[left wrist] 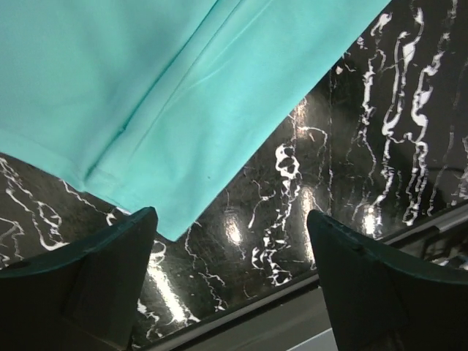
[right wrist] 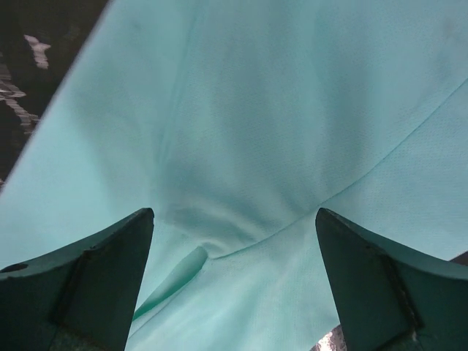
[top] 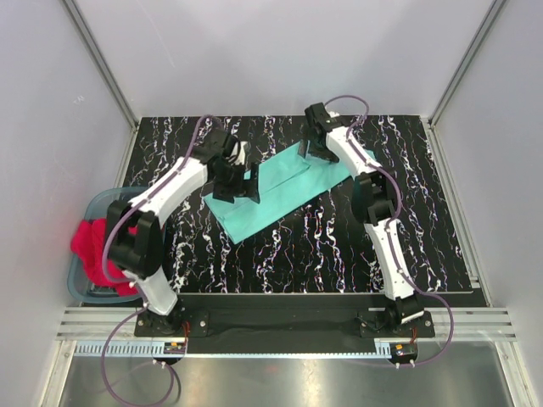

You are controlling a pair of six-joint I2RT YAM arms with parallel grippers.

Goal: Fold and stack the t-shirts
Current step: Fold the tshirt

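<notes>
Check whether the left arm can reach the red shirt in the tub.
Probably yes. The left hand is open and empty by the teal shirt, and the red shirt lies uncovered in the tub beside that arm, though its own elbow crowds the tub.

Black white-veined table top (top: 339,246), glossy. Translucent blue-grey tub (top: 95,206) at table's left edge. White enclosure walls (top: 280,51) on three sides. Aluminium rail (top: 475,323) along near edge.

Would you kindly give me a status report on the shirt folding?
Left gripper open at edge of mint shirt; right gripper open over it. Shirt flat on table; red shirt in tub. Nothing blocking.
</notes>
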